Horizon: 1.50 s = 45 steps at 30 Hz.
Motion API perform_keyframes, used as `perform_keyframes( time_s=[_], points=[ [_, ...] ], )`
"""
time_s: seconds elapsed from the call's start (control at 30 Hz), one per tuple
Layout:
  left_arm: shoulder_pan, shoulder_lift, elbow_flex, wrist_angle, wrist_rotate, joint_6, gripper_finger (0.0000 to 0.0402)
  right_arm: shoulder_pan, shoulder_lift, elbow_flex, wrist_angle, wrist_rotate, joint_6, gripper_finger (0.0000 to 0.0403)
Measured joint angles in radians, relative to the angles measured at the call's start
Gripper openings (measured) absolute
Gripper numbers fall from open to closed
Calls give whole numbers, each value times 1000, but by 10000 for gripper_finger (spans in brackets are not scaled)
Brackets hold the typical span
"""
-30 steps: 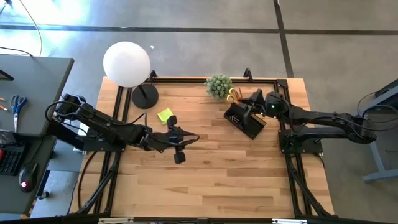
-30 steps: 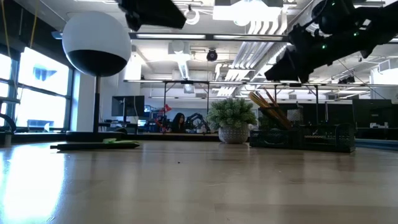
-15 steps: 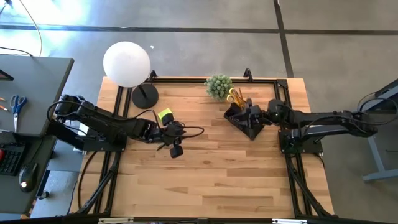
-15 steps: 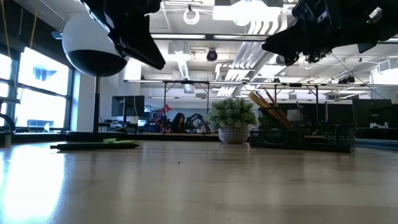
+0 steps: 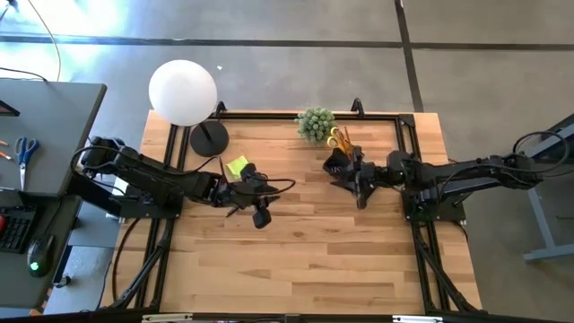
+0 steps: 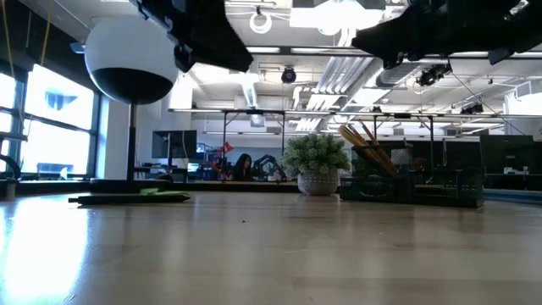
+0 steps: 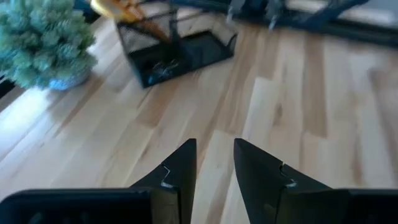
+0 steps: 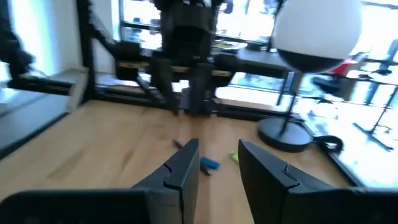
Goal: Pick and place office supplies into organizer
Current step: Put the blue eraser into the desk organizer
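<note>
High view, table (image 5: 296,251): pale wood planks inside a black frame.
High view, left gripper (image 5: 261,216): hangs over the table's middle-left, at about 5 o'clock from the sticky pad (image 5: 238,166); grasps nothing.
High view, right gripper (image 5: 359,179): hangs over the organizer (image 5: 336,165), which stands at the table's far right of centre, at about 5 o'clock from the plant (image 5: 315,123).
High view, scissors (image 5: 335,139): yellow handles stick up from the organizer's far end.
High view, lamp (image 5: 184,92): white globe at the far left corner.
Low view, organizer (image 6: 412,188): at the right, orange pencils (image 6: 366,146) leaning out of it; both arms are dark shapes overhead.
Left wrist view, left gripper (image 7: 214,165): fingers a narrow gap apart, nothing between them; organizer (image 7: 180,53) and plant (image 7: 45,40) lie ahead.
Right wrist view, right gripper (image 8: 219,165): fingers slightly parted, nothing gripped; a blue block (image 8: 209,163) lies on the wood well beyond them, near the sticky pad.
</note>
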Motion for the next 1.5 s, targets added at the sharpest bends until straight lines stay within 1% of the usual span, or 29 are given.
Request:
perform_keyframes(
  time_s=[0.07,0.13,0.23,0.33,0.43,0.5,0.6,0.67,0.77,0.83,0.93,1.07,1.13,1.17,1.23,1.27,1.37,1.43,1.5],
  points=[
    [0,21,1,57,6,0,97,2,14,20,0,38,-4,103],
    [0,39,-2,94,8,5,97,-7,33,49,-7,36,-8,103],
    [0,70,0,170,6,54,97,-15,66,102,-55,-13,-81,103],
    [0,95,0,235,-27,85,97,-15,96,151,-114,-51,-152,103],
    [0,96,0,271,-33,99,97,-15,118,173,-108,-130,-146,103],
    [-1,95,-1,272,-34,118,97,-15,128,176,-90,-124,-107,101],
    [-16,81,-2,275,-44,152,97,-15,137,173,-117,-78,-49,99],
    [-38,77,-1,313,-44,183,97,-15,154,171,-151,-47,-11,96],
    [-82,78,-1,371,-44,242,97,-9,198,171,-140,-40,29,93],
    [-115,77,-12,415,-48,263,97,2,237,171,-95,-14,50,91],
    [-160,64,-71,420,-102,257,97,25,297,171,-39,18,77,89],
    [-176,-9,-192,430,-190,175,97,61,362,172,21,31,97,89],
    [-161,-46,-242,423,-206,122,97,74,376,180,28,34,92,89],
    [-142,-64,-261,401,-205,79,97,78,381,185,26,34,89,89],
    [-95,-99,-292,300,-202,-41,97,79,390,202,31,36,88,89],
    [-66,-99,-293,253,-189,-108,97,79,388,205,18,36,87,89],
    [21,-94,-297,72,-105,-280,97,79,389,224,-7,39,79,90],
    [69,-63,-292,28,-49,-342,97,79,384,225,-20,42,79,89],
    [100,-43,-296,-21,-39,-369,97,79,384,225,-35,42,81,89]
  ],
)
